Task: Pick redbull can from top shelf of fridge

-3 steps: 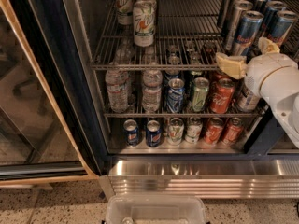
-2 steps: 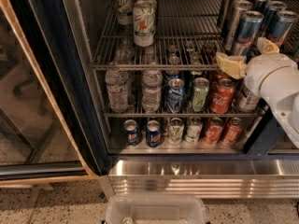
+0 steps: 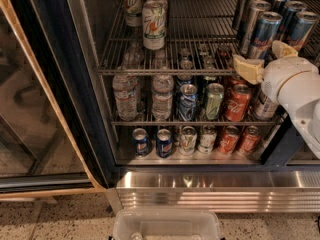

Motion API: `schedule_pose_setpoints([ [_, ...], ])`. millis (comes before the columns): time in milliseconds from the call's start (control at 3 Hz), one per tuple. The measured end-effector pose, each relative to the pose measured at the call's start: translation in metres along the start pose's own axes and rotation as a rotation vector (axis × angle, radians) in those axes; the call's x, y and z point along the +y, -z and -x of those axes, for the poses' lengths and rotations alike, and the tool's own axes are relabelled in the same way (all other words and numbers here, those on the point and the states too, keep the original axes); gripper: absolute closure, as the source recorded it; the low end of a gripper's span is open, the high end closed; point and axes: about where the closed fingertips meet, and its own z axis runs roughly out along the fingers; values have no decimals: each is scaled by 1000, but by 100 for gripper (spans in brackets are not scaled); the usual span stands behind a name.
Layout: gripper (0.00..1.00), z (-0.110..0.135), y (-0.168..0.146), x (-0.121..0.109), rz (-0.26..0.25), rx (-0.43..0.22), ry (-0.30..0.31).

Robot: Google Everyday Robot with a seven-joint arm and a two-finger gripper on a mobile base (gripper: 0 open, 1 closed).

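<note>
The fridge point(image 3: 55, 99) stands open, with its dark door frame at the left. Its top shelf point(image 3: 200, 39) is a silver wire rack. At its right end stand blue-and-silver redbull cans; the front one point(image 3: 265, 30) is nearest the shelf's front rail. My gripper point(image 3: 258, 54), with yellowish fingers point(image 3: 247, 68) on a white wrist, is at the shelf's front right. Its fingers are spread apart on either side of the lower part of the front redbull can. I cannot tell whether they touch it. More redbull cans point(image 3: 301, 28) stand to the right and behind.
Plainer silver slim cans point(image 3: 248, 9) stand in a row just left of the redbull cans. White-green tall cans point(image 3: 154, 25) are on the shelf's left. Water bottles point(image 3: 125, 96) and soda cans point(image 3: 188, 101) fill the lower shelves. A clear plastic bin point(image 3: 167, 225) sits below the ribbed steel base point(image 3: 215, 190).
</note>
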Motion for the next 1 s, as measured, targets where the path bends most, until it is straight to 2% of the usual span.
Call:
schedule_pose_setpoints([
  [1000, 39, 7, -3, -8, -35, -23, -2],
])
